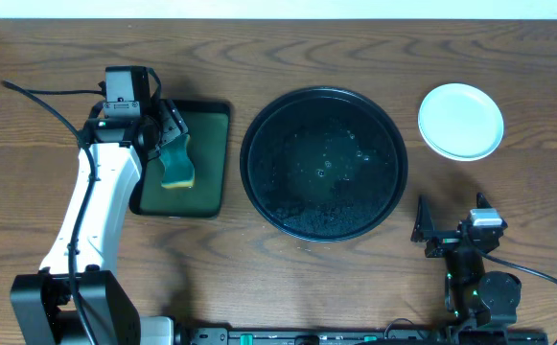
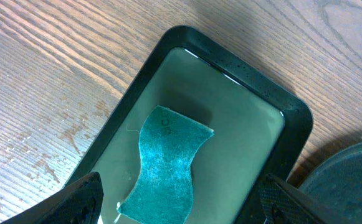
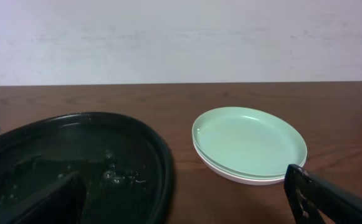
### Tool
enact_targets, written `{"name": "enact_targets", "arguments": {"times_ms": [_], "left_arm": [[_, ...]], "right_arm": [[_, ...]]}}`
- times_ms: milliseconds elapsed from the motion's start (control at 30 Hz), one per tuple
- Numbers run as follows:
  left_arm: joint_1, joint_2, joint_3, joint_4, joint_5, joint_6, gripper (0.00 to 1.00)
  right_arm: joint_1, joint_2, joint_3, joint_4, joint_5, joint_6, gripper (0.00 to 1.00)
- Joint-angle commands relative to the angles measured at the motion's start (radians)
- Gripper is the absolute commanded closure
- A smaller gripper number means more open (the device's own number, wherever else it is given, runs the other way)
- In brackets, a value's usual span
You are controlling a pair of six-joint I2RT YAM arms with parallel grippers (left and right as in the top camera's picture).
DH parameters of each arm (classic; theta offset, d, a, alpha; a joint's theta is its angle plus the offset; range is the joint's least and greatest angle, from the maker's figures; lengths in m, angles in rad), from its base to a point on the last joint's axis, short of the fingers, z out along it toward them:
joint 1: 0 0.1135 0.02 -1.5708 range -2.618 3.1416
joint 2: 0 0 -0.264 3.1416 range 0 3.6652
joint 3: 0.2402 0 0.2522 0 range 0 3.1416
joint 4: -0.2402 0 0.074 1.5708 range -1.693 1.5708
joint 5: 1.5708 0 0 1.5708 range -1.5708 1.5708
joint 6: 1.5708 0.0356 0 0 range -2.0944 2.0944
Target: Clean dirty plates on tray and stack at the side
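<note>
The round black tray [image 1: 259, 125] sits mid-table, wet with droplets and with no plates on it; its rim [image 3: 162, 155] fills the left of the right wrist view. The plates [image 1: 460, 121] are stacked on the table to its right, a mint-green one [image 3: 249, 140] on top and a white rim showing at the bottom. My right gripper [image 1: 449, 213] stands open near the front edge, short of the stack and touching nothing [image 3: 184, 196]. Over at the left, my left gripper [image 1: 168, 134] hangs open above a teal sponge [image 2: 168, 168], its fingers either side and apart from it.
The sponge [image 1: 176, 165] lies in a small rectangular dark-green tray [image 1: 211, 144] left of the round tray; its floor [image 2: 243, 118] looks dry. Bare wooden tabletop surrounds both trays. A cable trails from each arm.
</note>
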Motion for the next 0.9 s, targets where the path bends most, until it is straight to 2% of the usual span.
{"name": "enact_targets", "arguments": {"times_ms": [0, 800, 867], "left_arm": [[0.003, 0.0, 0.006, -0.002, -0.005, -0.001, 0.19], [0.003, -0.002, 0.006, -0.002, -0.005, -0.001, 0.19], [0.003, -0.004, 0.006, -0.002, -0.044, 0.0, 0.19]], "right_arm": [[-0.011, -0.007, -0.002, -0.005, 0.018, -0.019, 0.01], [-0.011, -0.006, -0.002, -0.004, 0.018, -0.019, 0.01], [-0.011, -0.006, -0.002, -0.004, 0.018, -0.019, 0.01]]}}
